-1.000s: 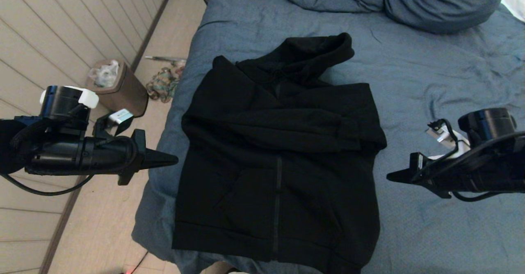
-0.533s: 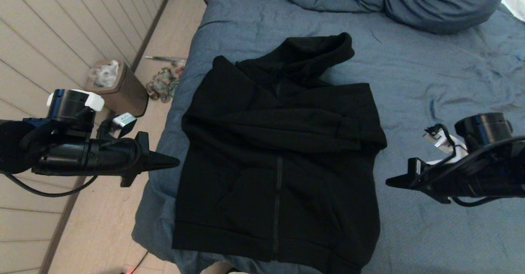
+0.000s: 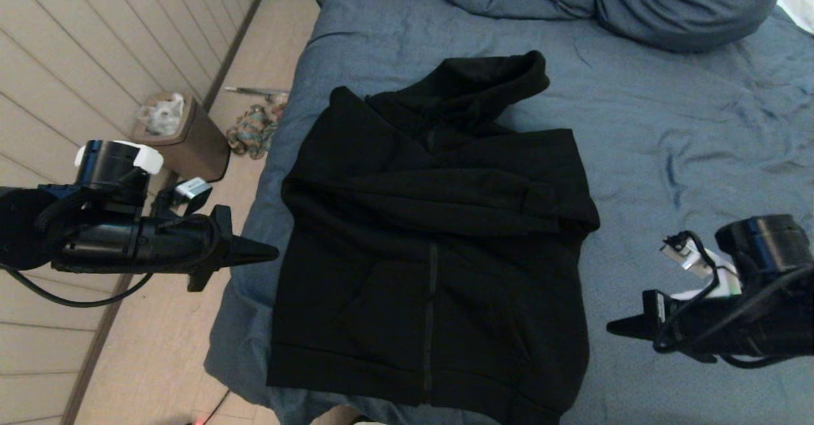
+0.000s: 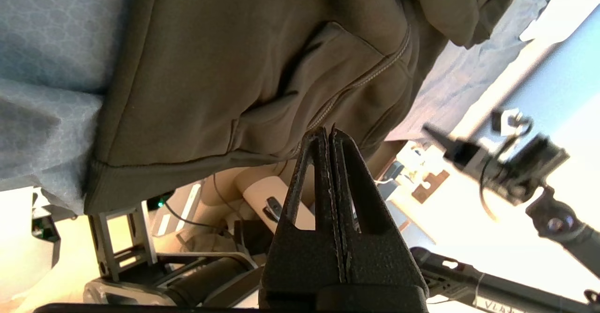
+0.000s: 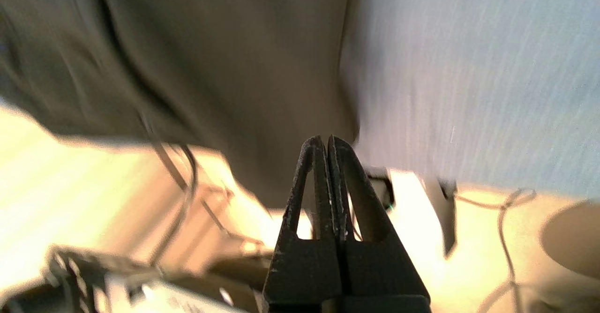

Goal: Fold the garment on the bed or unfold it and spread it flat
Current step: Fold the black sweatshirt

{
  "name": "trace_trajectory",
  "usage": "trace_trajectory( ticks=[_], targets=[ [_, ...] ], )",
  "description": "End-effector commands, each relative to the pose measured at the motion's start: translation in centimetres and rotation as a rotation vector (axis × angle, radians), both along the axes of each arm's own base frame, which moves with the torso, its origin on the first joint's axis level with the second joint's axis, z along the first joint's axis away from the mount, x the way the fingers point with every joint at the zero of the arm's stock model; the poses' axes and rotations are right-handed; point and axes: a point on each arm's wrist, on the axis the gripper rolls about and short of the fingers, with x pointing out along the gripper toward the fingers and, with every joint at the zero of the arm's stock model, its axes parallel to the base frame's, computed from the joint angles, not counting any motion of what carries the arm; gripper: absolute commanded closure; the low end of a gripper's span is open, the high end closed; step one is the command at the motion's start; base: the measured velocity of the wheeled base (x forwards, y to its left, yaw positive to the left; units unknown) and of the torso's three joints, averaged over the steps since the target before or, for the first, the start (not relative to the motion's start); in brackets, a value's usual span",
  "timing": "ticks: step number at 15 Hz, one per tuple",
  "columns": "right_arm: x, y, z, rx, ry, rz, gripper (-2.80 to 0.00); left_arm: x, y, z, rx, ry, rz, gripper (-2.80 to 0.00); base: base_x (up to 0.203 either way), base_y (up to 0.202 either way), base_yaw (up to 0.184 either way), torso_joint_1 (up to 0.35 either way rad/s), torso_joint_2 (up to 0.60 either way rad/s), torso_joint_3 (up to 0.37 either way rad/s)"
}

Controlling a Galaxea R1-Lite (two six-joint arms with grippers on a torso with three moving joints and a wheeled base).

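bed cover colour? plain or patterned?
Slate blue bed; the left wrist view shows a faint tile-like pattern in the fabric.

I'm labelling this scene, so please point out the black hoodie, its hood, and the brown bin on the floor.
garment (image 3: 432, 253), head view, on the chest by the zipper.
hood (image 3: 489, 84), head view, on its middle.
brown bin (image 3: 194, 145), head view, on its side wall.

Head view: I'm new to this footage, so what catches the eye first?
A black zip-up hooded sweatshirt lies on the slate-blue bed, its sleeves folded across the chest. The left gripper and the right gripper, both shut and empty, hover on either side of it. A brown bin stands on the floor beside the bed.
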Motion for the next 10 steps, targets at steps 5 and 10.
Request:
trace_trajectory(
  ticks=[5, 10],
  targets=[
    [-3.7, 1.4, -1.0, -0.023, 0.022, 0.076, 0.0, 0.3, -0.1, -0.4, -0.002, 0.015, -0.005, 0.0, 0.0, 0.0, 0.0, 0.0, 0.0, 0.0],
    [-5.0, 1.7, -2.6, -0.038, 0.082, 0.096, -2.8, 0.3, -0.1, -0.2, -0.001, 0.01, 0.001, 0.0, 0.0, 0.0, 0.0, 0.0, 0.0, 0.0]
  ],
)
